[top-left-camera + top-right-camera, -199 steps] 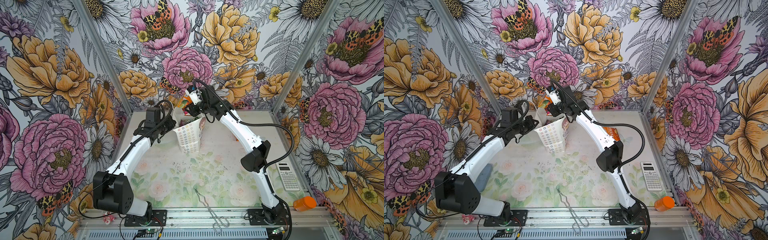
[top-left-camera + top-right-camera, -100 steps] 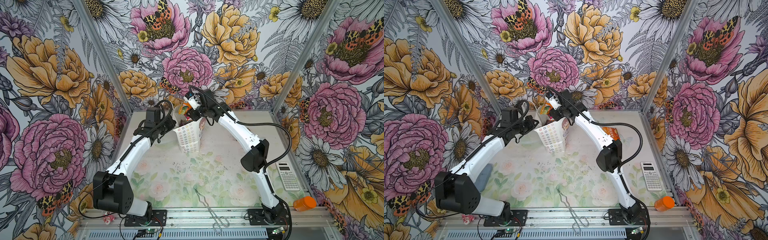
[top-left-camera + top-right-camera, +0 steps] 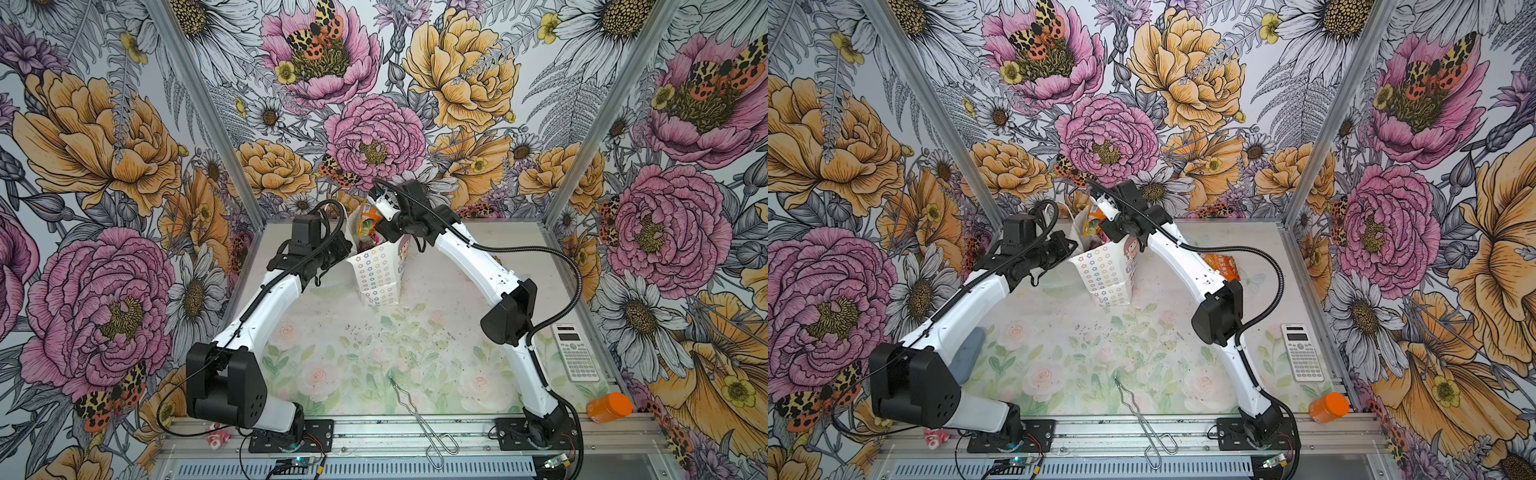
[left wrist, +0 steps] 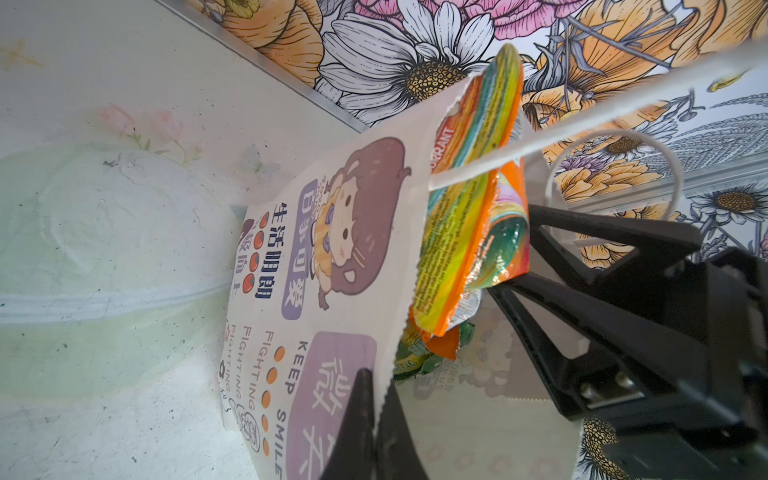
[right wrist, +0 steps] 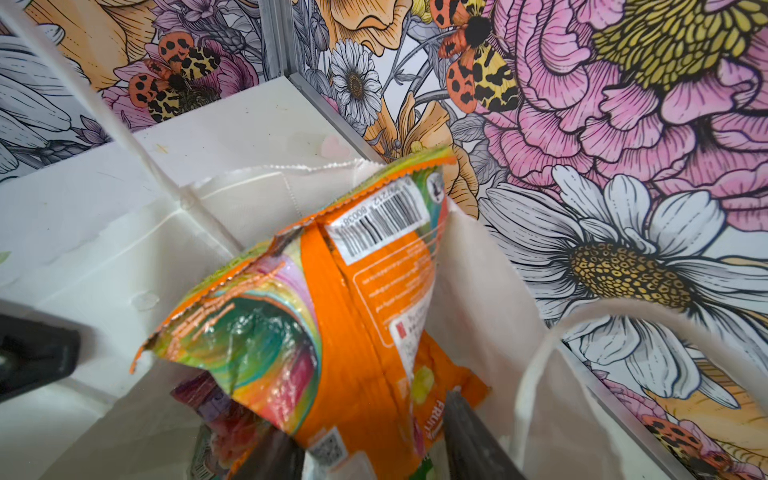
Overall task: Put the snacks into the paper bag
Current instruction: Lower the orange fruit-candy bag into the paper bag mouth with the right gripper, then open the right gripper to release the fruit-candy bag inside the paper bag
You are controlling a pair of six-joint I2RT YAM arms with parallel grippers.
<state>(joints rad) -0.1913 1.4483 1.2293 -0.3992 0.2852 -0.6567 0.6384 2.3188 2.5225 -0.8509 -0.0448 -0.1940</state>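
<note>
Orange packet (image 5: pixel 365 311) half inside paper bag (image 3: pixel 380 278), upper centre in both top views, poking above rim. Straddled by right gripper (image 5: pixel 370 428), pinching or freed: cannot tell. Open wide, withdraw straight up. Left gripper (image 4: pixel 376 399) clenched on bag edge: hold steady.

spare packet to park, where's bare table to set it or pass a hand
Widest bare patch: mid-table, between the paper bag behind and the tongs in front. A smaller one, under a cable, lies between the orange packet and the calculator. Crowded at the bag's mouth, where the left claw and right claw meet.
</note>
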